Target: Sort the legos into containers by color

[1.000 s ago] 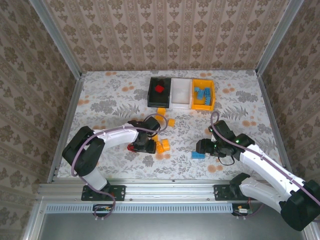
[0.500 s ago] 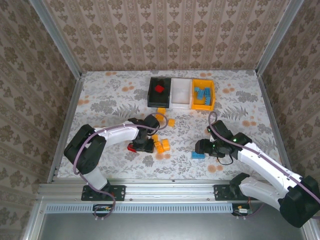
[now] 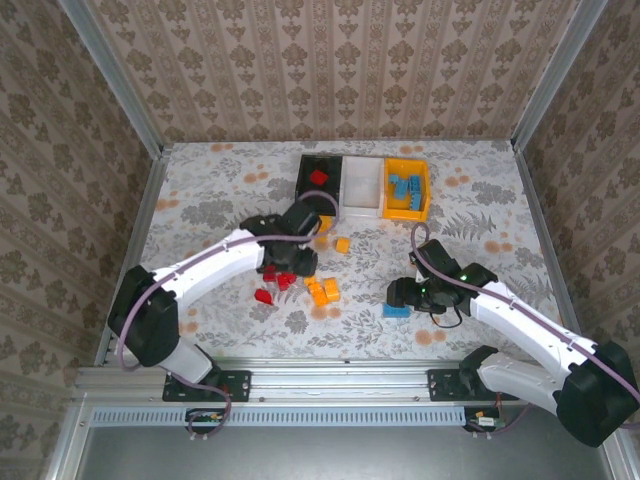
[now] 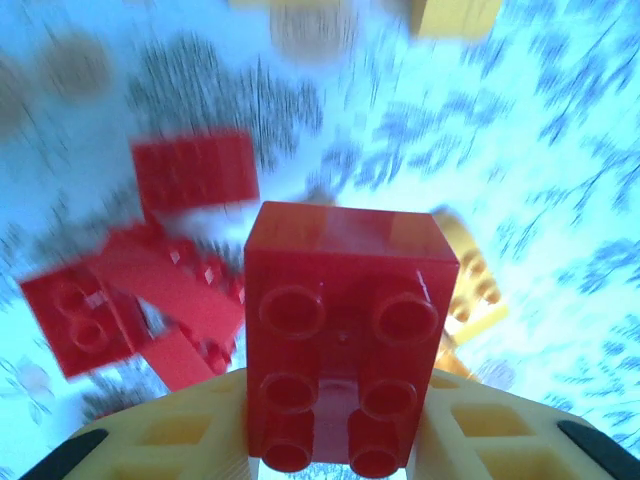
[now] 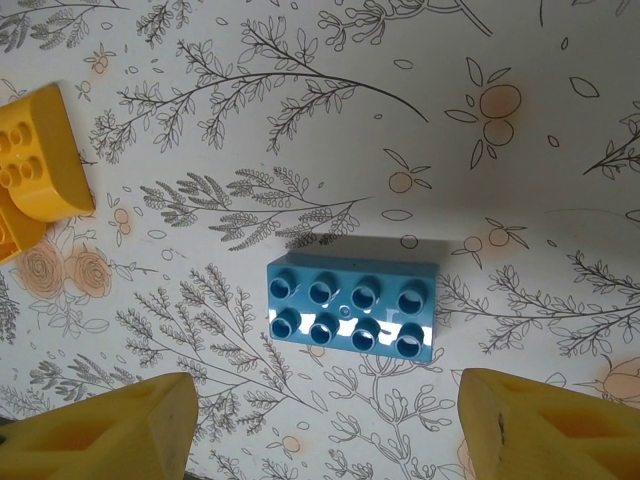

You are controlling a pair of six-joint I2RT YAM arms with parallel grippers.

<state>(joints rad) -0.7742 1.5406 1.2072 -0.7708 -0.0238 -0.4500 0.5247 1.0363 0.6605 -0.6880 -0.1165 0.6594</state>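
Left jaws clenched a red brick (image 4: pixel 345 330) above the desk's middle; next it needed carrying to the black tray (image 3: pixel 302 190) at the far edge. Right jaws hung released over a blue brick (image 5: pixel 352 310).

Bare table (image 5: pixel 560 200) all around blue brick (image 5: pixel 352 318)
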